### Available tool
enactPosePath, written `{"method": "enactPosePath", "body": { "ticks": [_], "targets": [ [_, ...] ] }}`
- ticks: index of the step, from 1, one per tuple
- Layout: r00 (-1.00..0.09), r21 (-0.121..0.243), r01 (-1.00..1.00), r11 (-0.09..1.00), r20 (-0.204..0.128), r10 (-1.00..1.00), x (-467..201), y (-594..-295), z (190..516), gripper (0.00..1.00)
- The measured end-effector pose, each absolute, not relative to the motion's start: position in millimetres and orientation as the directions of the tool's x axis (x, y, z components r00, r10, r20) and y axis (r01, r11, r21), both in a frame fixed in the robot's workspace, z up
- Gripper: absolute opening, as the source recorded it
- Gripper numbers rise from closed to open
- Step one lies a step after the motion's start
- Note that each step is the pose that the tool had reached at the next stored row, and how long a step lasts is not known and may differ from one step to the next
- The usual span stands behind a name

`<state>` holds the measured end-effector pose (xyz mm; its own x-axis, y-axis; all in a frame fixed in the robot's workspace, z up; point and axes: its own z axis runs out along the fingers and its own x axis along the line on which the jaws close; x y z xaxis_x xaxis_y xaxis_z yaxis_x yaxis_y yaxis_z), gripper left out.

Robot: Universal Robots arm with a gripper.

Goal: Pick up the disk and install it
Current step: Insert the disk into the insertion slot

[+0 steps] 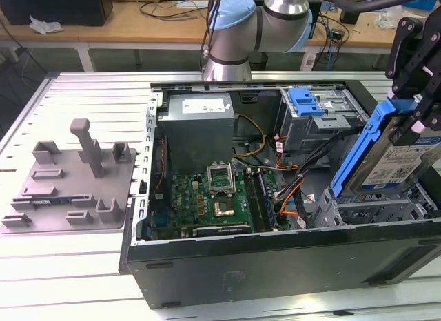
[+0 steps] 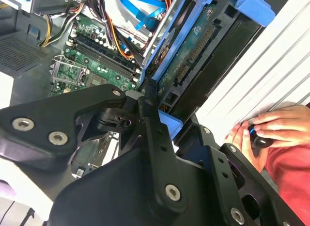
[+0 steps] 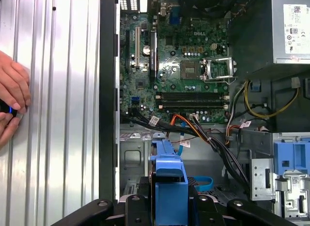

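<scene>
1. Arm's gripper [image 1: 415,113], the exterior view's upper right, clamped tight on the disk [image 1: 394,159].
2. Disk tilted steeply, low end over grey drive cage [image 1: 375,212] inside PC case [image 1: 275,262], lower right; poss. touching, can't tell.
3. Person's hand [image 3: 12,97] on table [image 3: 58,114] beside case.

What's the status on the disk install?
Black gripper shut on silver hard drive in blue plastic carrier. Drive tilted above grey metal cage, not seated. Black and orange cables beside cage.
</scene>
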<state>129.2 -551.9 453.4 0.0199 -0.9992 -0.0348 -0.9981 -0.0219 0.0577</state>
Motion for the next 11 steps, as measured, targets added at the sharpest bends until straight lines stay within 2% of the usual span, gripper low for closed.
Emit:
{"method": "enactPosePath", "body": {
  "ticks": [11],
  "targets": [
    [0.019, 0.058, -0.998, -0.021, -0.035, -0.999, 129.3, -552.1, 449.9, 0.36]
  ]
}}
